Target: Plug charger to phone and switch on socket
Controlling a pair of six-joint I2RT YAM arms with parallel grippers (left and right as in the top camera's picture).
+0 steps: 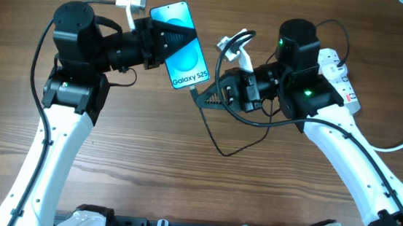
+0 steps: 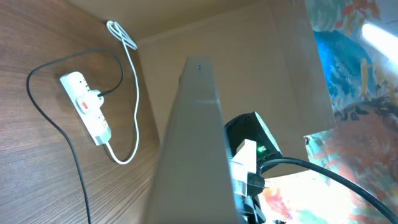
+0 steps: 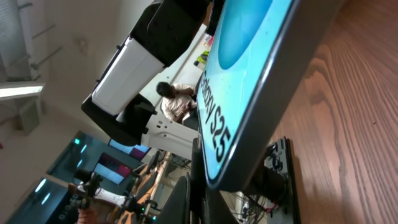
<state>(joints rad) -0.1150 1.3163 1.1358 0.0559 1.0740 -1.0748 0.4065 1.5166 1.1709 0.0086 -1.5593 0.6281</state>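
Above the tabletop [image 1: 145, 167], phone [image 1: 186, 59] hangs clamped in left tool [image 1: 166, 37], its bottom edge facing right tool [image 1: 204, 98], just beside it. That tool is closed and has the charger [image 1: 221, 153] tip. You should square tip to port, creep in straight and hold phone rigid. Turn socket [image 1: 342, 80] on last.

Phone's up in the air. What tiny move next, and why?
Probably the right tool, trailing the thin black charger cable, should ease toward the bottom edge of the teal-screened rectangular smartphone held by the left tool: its tip seems not yet plugged in.
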